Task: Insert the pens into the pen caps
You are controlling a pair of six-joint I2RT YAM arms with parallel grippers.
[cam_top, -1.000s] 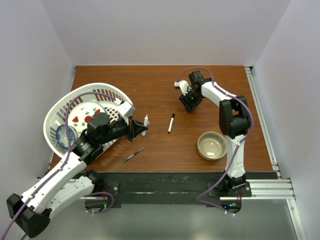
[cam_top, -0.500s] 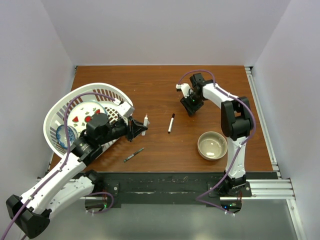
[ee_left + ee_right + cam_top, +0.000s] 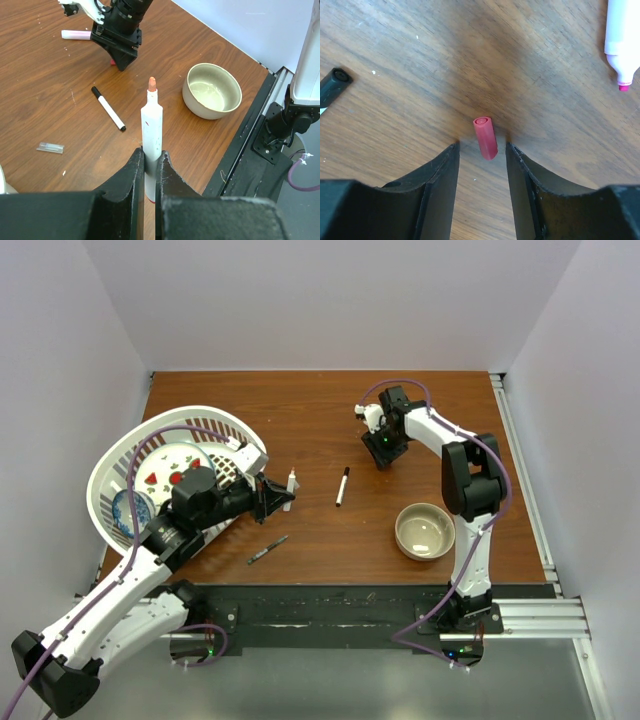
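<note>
My left gripper (image 3: pixel 150 152) is shut on a white-barrelled pen (image 3: pixel 151 125) and holds it above the table, orange-red tip pointing away; both also show in the top view (image 3: pixel 272 496). My right gripper (image 3: pixel 482 147) is open and low over the table. A red pen cap (image 3: pixel 485 137) lies between its fingers, apart from both. A pink pen (image 3: pixel 620 45) lies just beyond it. A white pen with a black cap (image 3: pixel 342 485) lies mid-table. A thin dark grey pen (image 3: pixel 268 549) lies near the front. A small clear cap (image 3: pixel 50 147) lies below my left gripper.
A beige bowl (image 3: pixel 424 530) stands at the front right, near the right arm. A white basket (image 3: pixel 120 465) holding a strawberry-print plate sits tilted at the left, under the left arm. The table's front edge has a black rail (image 3: pixel 350 605).
My right gripper has shifted slightly toward the front of the table. My left arm and its pen have not moved.
</note>
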